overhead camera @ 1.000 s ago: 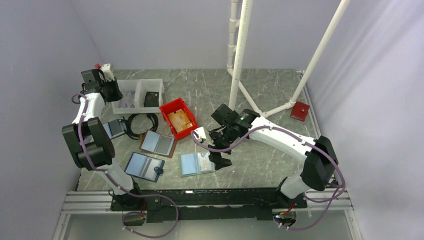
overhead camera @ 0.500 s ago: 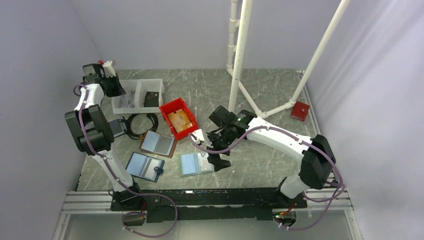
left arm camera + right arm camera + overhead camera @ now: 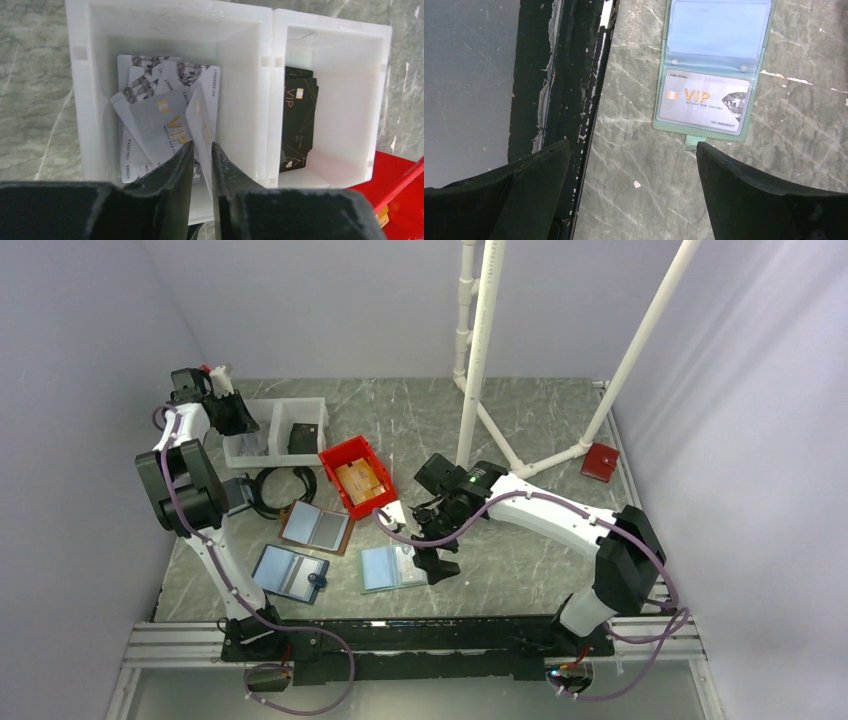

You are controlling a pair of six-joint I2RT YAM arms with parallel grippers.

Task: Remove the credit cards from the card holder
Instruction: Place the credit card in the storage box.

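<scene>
Card holder (image 3: 719, 30) lies just ahead of right end effector (image 3: 632, 145).

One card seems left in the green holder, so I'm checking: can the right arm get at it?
Probably yes. The right claw hangs open just above the holder, which lies open and flat; nothing lies on top of the silver card in it.
</scene>
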